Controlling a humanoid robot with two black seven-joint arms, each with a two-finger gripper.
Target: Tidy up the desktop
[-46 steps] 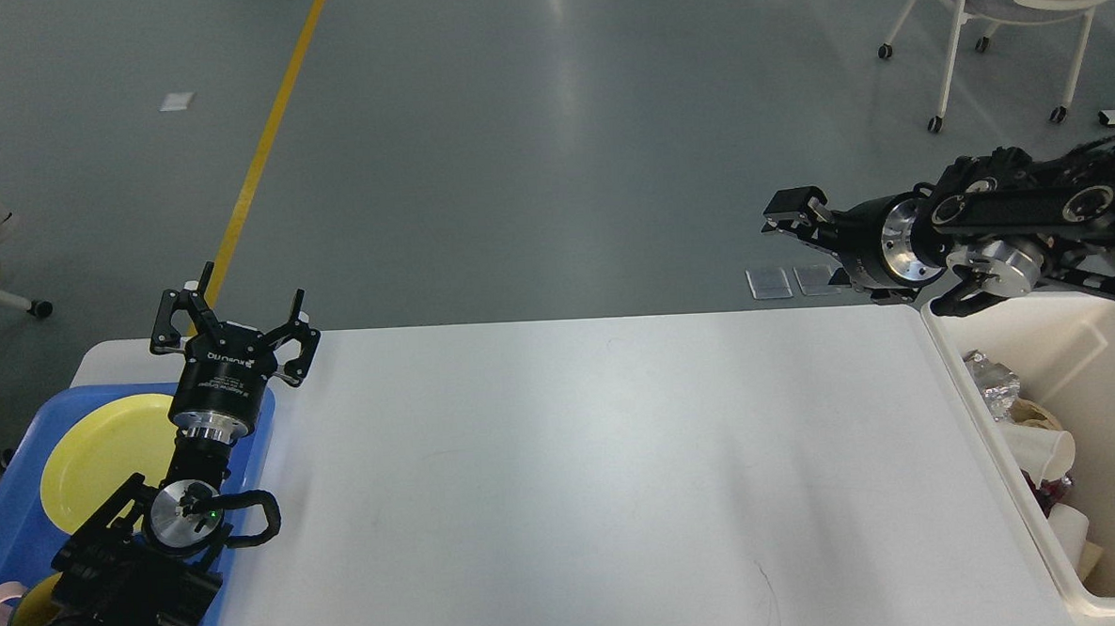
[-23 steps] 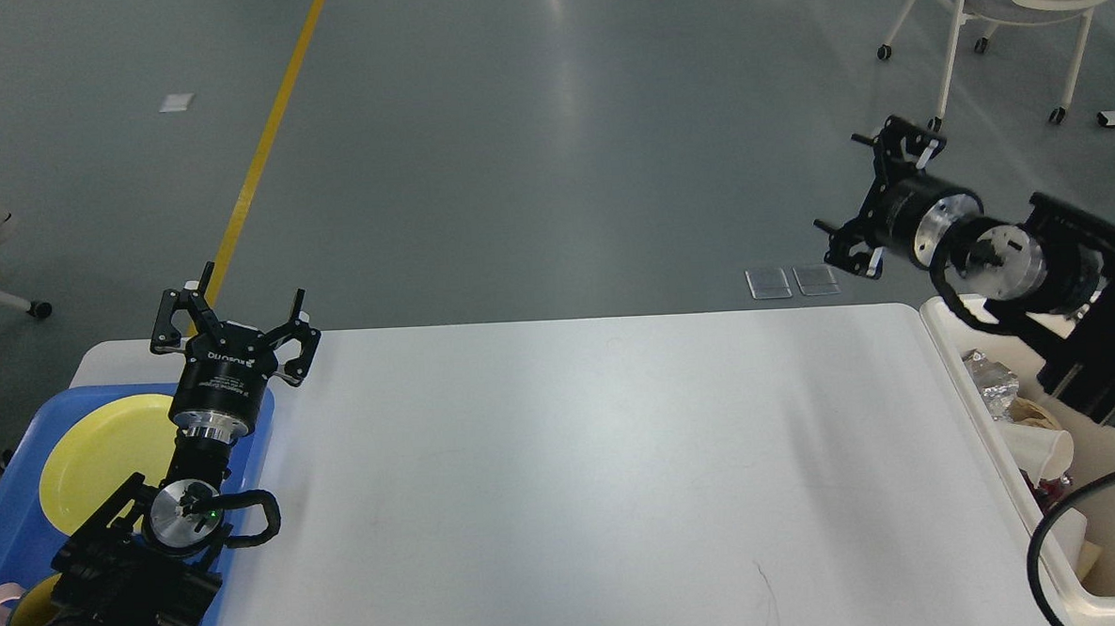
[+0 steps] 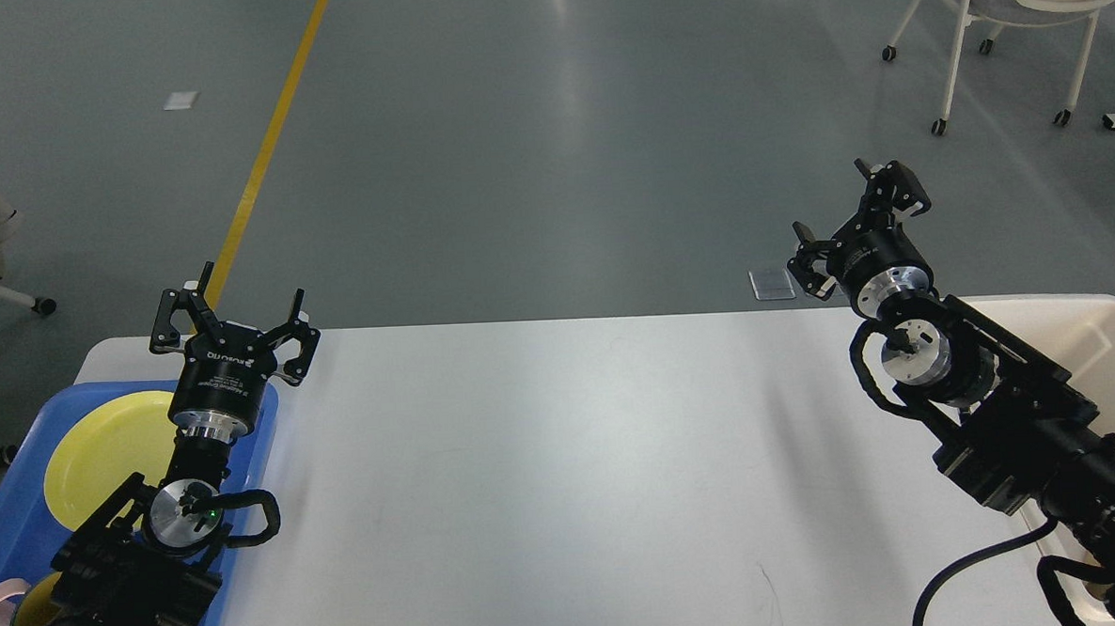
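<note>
A: What is seen to have changed in the last second?

B: The right gripper (image 3: 857, 229) has been swung away from the cream bin (image 3: 1109, 327) and brought back over the far right part of the desktop (image 3: 564, 463). A second ago it was stretched sideways above the bin's far corner; now it is pointed forward, mirrored against the left gripper (image 3: 233, 318). Its fingers are held apart and nothing is carried between them.

A: And the left side?

B: No movement is noted there. The left gripper is kept where it was, above the blue tray (image 3: 7, 525), with its fingers spread wide and empty. A yellow plate (image 3: 103, 455) is seen lying in that tray, and a pink item is glimpsed at the lower left edge, too cropped to be named.

A: Where is the desktop left in all this?

B: It is stretched between tray and bin, filling the middle of the view, and no loose object is made out on its white surface; only a faint scratch is visible near the front edge.

A: So what is to be concluded for the task?

B: The tidying is judged to be essentially done. The bin's contents are now mostly hidden behind the right arm, and the symmetrical pose is read as a resting posture, though that cannot be confirmed.
</note>
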